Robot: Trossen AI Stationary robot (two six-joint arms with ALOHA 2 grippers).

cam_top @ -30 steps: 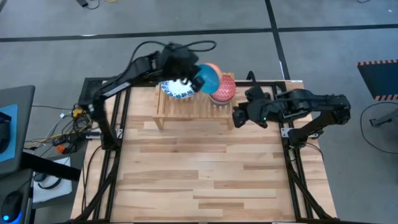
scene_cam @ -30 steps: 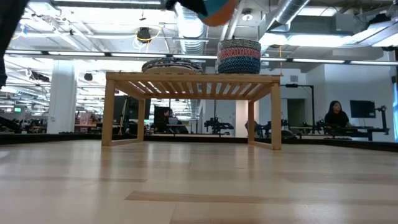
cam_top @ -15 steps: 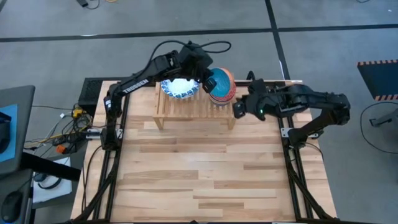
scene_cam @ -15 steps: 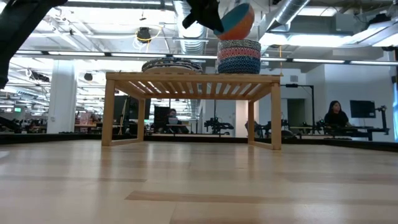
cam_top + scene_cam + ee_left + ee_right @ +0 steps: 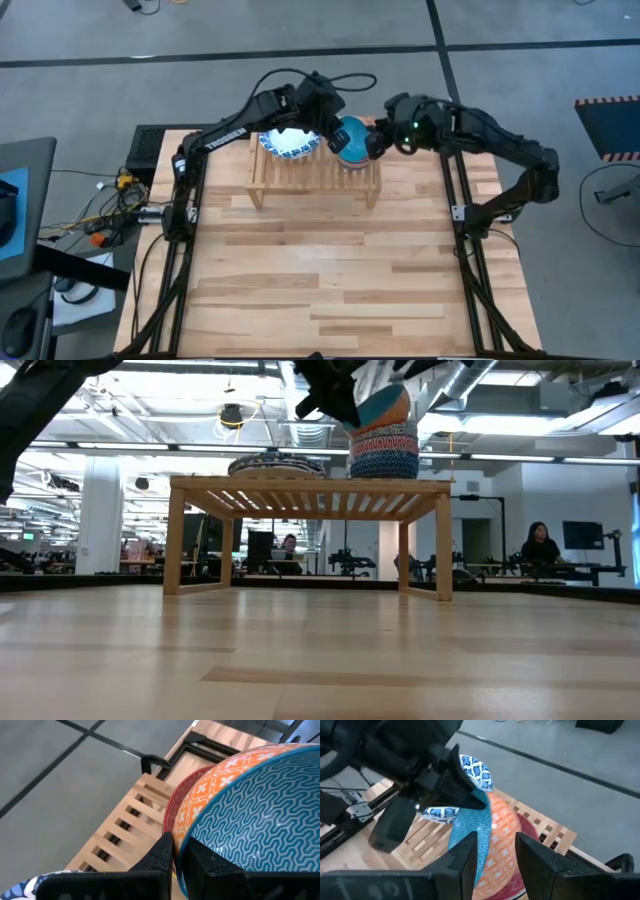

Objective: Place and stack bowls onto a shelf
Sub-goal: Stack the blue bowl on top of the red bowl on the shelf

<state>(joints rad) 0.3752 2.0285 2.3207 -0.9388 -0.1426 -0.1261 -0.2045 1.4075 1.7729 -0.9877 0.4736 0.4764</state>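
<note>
A bowl, blue inside and orange outside (image 5: 350, 138), hangs tilted over a red patterned bowl (image 5: 385, 452) that stands on the right end of the shelf (image 5: 310, 485). My left gripper (image 5: 325, 128) is shut on the blue-and-orange bowl. White bowls with blue patterns (image 5: 288, 143) stand on the shelf's left part. My right gripper (image 5: 375, 142) is open just right of the held bowl; in the right wrist view its fingers (image 5: 465, 855) frame the bowl (image 5: 487, 835), and I cannot tell whether they touch it. My left gripper pinches the bowl's rim (image 5: 179, 847), one finger on the blue inside and one (image 5: 165, 852) on the orange outside. The fingers come slanting down from the table's left. The bowl is tilted on its side, its lower part (image 5: 390, 422) at the red bowl's mouth.
The shelf (image 5: 315, 175) stands at the table's far middle, and bare plank tabletop (image 5: 330, 270) spreads in front of it. Both arms crowd the shelf's right end. People sit in the room behind (image 5: 540, 545).
My left gripper has carried the blue-and-orange bowl toward the table's right and down, until it sits tilted at the red bowl's mouth. My right gripper has swung from beside the shelf's right near corner toward the far edge, up to the held bowl.
</note>
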